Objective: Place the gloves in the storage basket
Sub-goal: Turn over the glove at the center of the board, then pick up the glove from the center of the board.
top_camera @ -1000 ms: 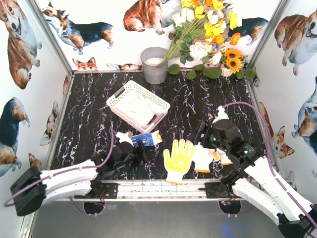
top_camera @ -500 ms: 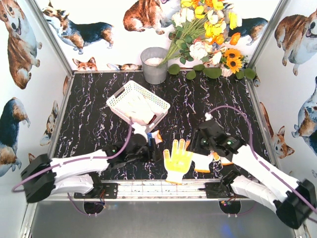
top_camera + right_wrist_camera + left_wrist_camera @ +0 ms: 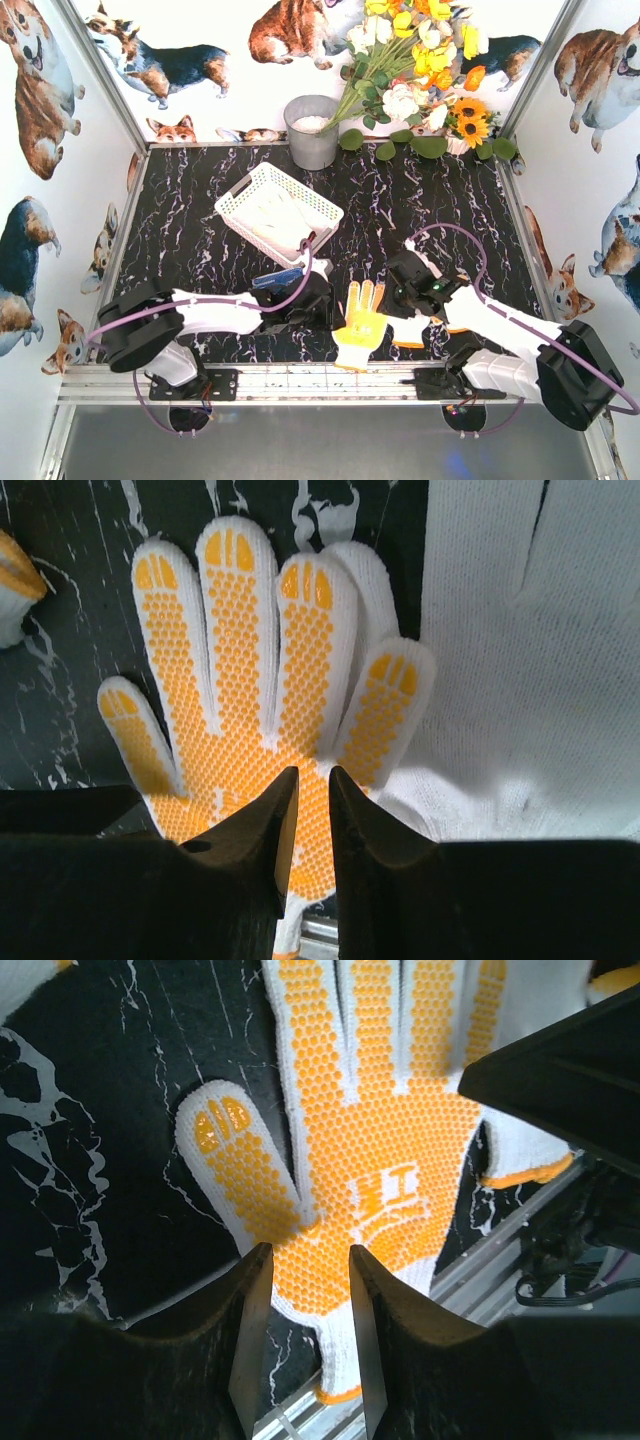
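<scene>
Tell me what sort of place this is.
Probably a robot test booth: two arms bolted at the edge of a black marbled table, closed in by corgi-print walls, with flowers as props.

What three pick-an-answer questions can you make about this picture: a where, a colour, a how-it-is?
1. Where is the dotted glove? A in the basket; B on the table between the left gripper and right gripper; C hanging in the air.
2. Its dots are: A orange; B blue; C green.
3. The basket is: A empty; B upside down; C upright with white gloves inside.
Answers: 1 B, it lies flat on the marble; 2 A, wrist views show orange; 3 C, white shows inside.
</scene>
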`<state>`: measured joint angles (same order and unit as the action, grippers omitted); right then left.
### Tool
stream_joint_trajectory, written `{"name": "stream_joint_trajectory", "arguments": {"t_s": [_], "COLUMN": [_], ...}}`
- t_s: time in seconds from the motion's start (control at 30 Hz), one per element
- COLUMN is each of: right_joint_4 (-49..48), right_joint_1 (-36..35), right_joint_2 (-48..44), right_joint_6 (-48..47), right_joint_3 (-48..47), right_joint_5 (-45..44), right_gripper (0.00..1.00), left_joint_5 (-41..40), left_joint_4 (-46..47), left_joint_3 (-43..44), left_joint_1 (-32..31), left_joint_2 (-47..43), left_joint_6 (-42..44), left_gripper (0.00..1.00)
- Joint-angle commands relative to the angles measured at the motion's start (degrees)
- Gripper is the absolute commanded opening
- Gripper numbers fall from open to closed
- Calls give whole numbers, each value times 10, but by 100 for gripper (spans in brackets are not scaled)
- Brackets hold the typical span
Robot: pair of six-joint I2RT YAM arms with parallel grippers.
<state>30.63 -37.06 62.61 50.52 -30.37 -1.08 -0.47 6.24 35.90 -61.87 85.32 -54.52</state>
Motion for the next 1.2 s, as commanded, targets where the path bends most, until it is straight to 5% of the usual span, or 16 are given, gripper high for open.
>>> {"name": "stream_joint_trajectory", "arguments": {"t_s": [0.0,0.63,1.0,1.17], "right_joint_4": [-77,-148,94,253], "right_joint_1": [4,8,63,160], "right_joint_2": [10,148,-74,-104], "right_joint_6": [5,-18,-66,-81], "right_joint_3": [13,-35,-106,-151], "right_joint_5": [-47,-8,-30,-85], "right_gripper": [22,22,61,78], "left_joint_5": [-6,-100,-118,-100], "left_joint_4": [19,-84,-179,-284], "left_joint_3": [20,-15,103,148], "left_joint_1": [-3,14,21,106], "left_joint_2": [24,9,-83,-151], "left_joint_6": [-1,-22,58,144], "left_gripper": [30,31,81,97]}}
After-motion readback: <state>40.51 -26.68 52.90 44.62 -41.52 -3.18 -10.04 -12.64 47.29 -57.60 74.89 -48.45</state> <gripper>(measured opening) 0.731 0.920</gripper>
